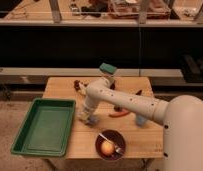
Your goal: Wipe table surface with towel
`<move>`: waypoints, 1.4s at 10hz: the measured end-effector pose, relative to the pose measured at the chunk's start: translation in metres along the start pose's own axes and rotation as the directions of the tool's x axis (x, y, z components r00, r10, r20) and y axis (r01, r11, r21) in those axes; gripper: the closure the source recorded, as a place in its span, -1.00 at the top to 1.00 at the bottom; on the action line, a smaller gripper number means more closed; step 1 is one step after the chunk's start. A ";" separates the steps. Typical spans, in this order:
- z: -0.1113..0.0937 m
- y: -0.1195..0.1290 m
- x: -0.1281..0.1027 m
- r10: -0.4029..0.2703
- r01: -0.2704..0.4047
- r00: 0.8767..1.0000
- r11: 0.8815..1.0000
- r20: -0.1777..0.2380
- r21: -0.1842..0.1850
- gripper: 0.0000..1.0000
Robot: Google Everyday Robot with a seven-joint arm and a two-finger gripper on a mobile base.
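The table surface (60, 90) is a light tan wooden top that fills the middle of the camera view. My white arm reaches in from the lower right, bends near the table's back and comes down to the gripper (85, 117), which is low over the table just right of the green tray. A small grey-blue patch, the towel (93, 120), lies on the wood right at the gripper's tip and touches it. The arm hides part of the towel.
A green plastic tray (25, 145) overhangs the table's left side. A dark red bowl (118, 138) holding a round orange thing and a utensil sits near the front edge. A teal sponge block (108, 68) and small dark items (79, 85) are at the back; a bluish object (141, 120) stands to the right.
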 end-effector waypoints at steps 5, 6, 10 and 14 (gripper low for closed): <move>0.004 -0.026 -0.057 -0.001 0.000 1.000 1.000 0.023 0.027 -1.00; 0.003 -0.019 -0.068 0.014 -0.015 0.999 1.000 0.031 0.023 -1.00; -0.014 0.031 -0.065 0.086 -0.086 0.996 0.996 0.009 -0.009 -1.00; -0.020 0.034 -0.019 0.051 -0.051 0.999 0.999 -0.015 -0.016 -1.00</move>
